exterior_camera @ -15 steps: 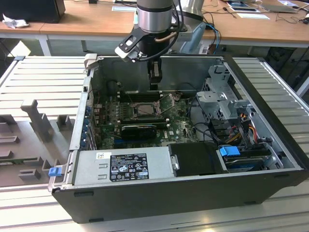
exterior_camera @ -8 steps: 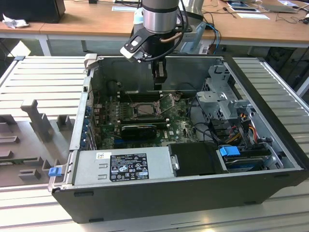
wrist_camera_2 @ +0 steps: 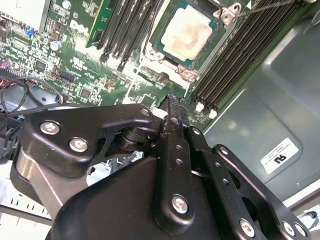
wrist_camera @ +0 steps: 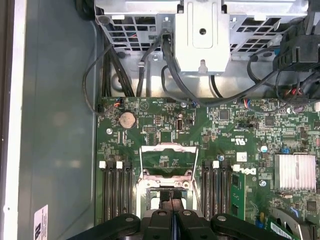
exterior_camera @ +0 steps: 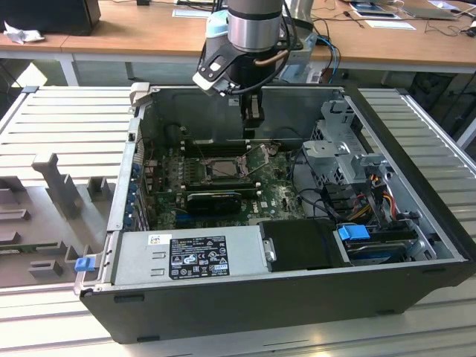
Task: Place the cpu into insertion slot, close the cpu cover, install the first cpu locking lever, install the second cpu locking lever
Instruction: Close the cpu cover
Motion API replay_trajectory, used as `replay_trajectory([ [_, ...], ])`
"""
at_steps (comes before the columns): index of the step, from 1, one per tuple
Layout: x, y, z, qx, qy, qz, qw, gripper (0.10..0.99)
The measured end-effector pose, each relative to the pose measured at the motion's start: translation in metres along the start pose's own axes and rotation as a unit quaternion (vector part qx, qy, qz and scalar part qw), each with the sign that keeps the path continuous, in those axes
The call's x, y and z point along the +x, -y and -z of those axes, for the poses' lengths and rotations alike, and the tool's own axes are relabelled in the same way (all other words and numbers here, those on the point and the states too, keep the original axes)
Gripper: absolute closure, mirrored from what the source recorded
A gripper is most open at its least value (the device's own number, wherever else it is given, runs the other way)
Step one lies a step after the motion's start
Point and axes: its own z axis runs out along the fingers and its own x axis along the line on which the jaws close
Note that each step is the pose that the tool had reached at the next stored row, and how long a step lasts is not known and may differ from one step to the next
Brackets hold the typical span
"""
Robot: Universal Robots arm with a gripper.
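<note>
**Gripper** (exterior_camera: pixel 253 128): hanging from the arm inside the open computer case (exterior_camera: pixel 223 316), over the far part of the green circuit board (exterior_camera: pixel 277 195) in the exterior view.

**Jaws:** standing closed. In the first wrist view the two black fingers (wrist_camera: pixel 164 222) are meeting along a thin seam, clasping neither chip nor plate. Whether the tips are touching the metalwork just past them cannot be told.

**Cpu** (wrist_camera_2: pixel 186 32): lying flat in the insertion slot (wrist_camera_2: pixel 200 59), pale metal top facing up, well clear of the fingertips in the second wrist view.

**Cpu cover** (wrist_camera: pixel 167 148): standing raised off the slot, with green board showing through its square window, just beyond the closed tips in the first wrist view.

**Thin metal rod** (wrist_camera_2: pixel 265 7): running beside the slot and being cut off by the picture edge. Its fastening is not discernible.

**Memory slots** (wrist_camera: pixel 115 190): flanking the slot on both sides.

**Grey power-supply box** (exterior_camera: pixel 190 253): sitting at the case's near wall in the exterior view, well apart from the gripper.

**Slatted metal surface** (exterior_camera: pixel 67 119): carrying the case.

**Hidden or unclear:**
- The gripper's own black linkage is blocking most of the slot in the first wrist view and much of the board in the second.
- In the exterior view the chip is too small to tell from its socket.
- The arm's upper part is running out of frame in the exterior view.
</note>
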Motion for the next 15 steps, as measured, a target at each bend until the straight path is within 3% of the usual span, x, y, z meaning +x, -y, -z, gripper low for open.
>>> replay_trajectory([
  [15, -0.0001, -0.0257, -0.0015, 0.0, 0.0, 0.0, 1.0, 0.98],
])
